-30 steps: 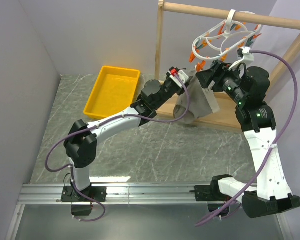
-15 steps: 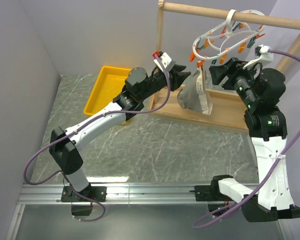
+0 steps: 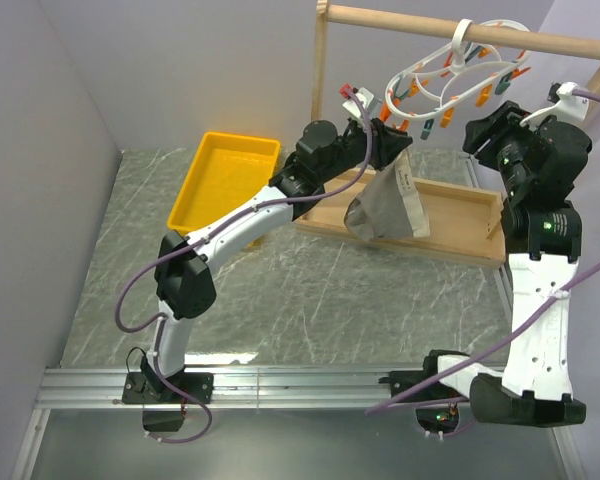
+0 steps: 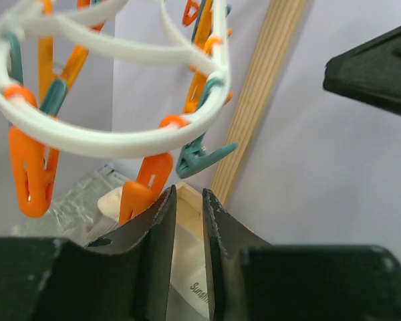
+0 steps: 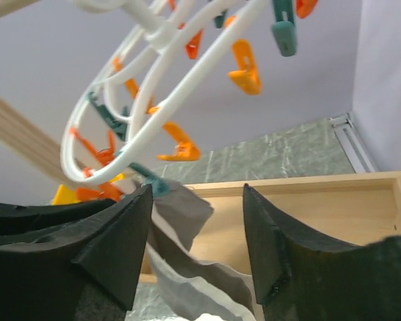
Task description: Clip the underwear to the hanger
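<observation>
Hanging from the left gripper (image 3: 390, 150), the underwear (image 3: 385, 208) drooped just under the hanger (image 3: 450, 80) in the top view; the right gripper (image 3: 477, 132) sat beside the ring, its fingertips hard to read there. Left wrist: fingers (image 4: 157, 234) pinched the labelled waistband (image 4: 187, 267) — label cut off. Right wrist: fingers (image 5: 120, 247) stood apart, empty — whether a teal clothespin (image 5: 149, 179) bit the fabric was unclear.

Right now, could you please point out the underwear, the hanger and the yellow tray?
underwear (image 3: 380, 207), top external view, middle of the grey fabric
hanger (image 4: 113, 142), left wrist view, lower arc of the white ring
yellow tray (image 3: 225, 185), top external view, its bare floor
</observation>
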`<action>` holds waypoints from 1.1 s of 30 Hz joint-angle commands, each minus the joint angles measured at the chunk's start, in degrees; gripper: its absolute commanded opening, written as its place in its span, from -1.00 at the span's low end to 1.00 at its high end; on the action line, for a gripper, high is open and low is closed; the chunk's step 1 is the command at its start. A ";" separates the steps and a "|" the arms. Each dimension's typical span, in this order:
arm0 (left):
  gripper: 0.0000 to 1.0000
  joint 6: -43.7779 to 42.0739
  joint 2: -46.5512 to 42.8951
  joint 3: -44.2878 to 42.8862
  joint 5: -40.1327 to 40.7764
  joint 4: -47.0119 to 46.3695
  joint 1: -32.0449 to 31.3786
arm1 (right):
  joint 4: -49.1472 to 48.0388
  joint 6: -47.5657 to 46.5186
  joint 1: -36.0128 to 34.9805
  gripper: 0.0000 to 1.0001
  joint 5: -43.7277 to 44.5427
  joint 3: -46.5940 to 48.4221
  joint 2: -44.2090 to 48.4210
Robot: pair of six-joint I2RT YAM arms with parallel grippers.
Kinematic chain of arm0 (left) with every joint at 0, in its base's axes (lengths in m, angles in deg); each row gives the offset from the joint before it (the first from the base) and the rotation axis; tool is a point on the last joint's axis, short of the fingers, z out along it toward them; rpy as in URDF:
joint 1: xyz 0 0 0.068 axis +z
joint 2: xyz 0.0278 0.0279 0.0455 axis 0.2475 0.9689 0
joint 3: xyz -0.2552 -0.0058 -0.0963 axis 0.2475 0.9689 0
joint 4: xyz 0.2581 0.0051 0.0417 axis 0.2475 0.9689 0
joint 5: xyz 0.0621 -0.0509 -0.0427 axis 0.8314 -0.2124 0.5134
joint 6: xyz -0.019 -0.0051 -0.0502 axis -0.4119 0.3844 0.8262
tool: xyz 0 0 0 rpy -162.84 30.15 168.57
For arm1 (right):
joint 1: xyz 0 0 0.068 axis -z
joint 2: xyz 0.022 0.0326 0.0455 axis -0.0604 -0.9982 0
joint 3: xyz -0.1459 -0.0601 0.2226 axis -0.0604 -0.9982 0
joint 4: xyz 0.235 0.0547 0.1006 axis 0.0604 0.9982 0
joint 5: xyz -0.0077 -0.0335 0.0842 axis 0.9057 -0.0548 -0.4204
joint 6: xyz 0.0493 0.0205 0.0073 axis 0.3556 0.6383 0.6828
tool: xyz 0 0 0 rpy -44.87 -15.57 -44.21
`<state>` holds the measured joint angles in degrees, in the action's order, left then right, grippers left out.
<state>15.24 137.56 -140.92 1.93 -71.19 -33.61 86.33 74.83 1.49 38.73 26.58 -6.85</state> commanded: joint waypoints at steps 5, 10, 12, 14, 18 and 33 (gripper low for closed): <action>-0.40 2.98 2.67 -5.65 6.46 -5.04 1.36 | -2.90 -1.80 3.49 0.15 -7.99 1.92 -2.57; -0.34 1.58 3.90 -7.15 8.22 -6.35 2.94 | -7.64 -4.52 4.28 0.14 -9.41 -1.16 -2.66; -0.33 1.14 3.90 -7.24 8.40 -6.71 3.56 | -8.44 -5.05 4.54 0.13 -10.28 -1.43 -3.10; -0.32 0.70 4.07 -7.24 8.48 -7.06 4.08 | -10.28 -5.58 4.72 0.12 -12.12 -2.04 -3.71; -0.30 0.43 4.34 -7.59 7.96 -7.33 5.14 | -15.28 -5.94 4.81 0.10 -17.83 -3.88 -4.41; -0.29 1.14 3.90 -7.06 5.85 -7.41 7.34 | -23.64 -4.79 3.14 -0.05 -27.34 -0.19 -14.08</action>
<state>16.36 142.02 -145.82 8.99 -75.63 -26.29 67.36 70.31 5.51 13.95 23.76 -21.18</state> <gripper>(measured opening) 0.354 0.479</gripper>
